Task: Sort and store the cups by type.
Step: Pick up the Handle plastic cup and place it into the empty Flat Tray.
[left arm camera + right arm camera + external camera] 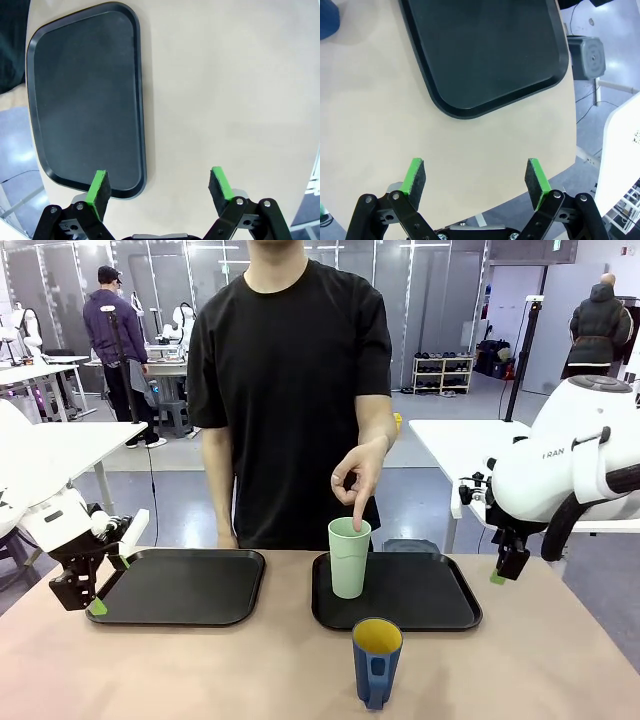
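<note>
Hovering above the tabletop [225, 100] in the left wrist view, the left gripper [160, 192] has its jaws spread wide with nothing between them. One green pad sits over the rim at a corner of the left tray [85, 100], the other over bare tabletop.

From the right wrist, the right gripper [475, 182] is likewise wide and holds nothing. It hangs over the tabletop near its edge, just short of a rounded corner of the right tray [485, 55].

From the front, the mint-green tumbler [349, 565] stands upright on the right tray, near the middle of its left side. A person at the far edge holds a hand [358, 478] above it, index finger pointing down at the rim. The dark blue mug [377, 665] stands upright on the tabletop by the near edge, just in front of the right tray, its yellow inside showing. Both grippers are at the tabletop's left and right edges, well apart from the cups.
</note>
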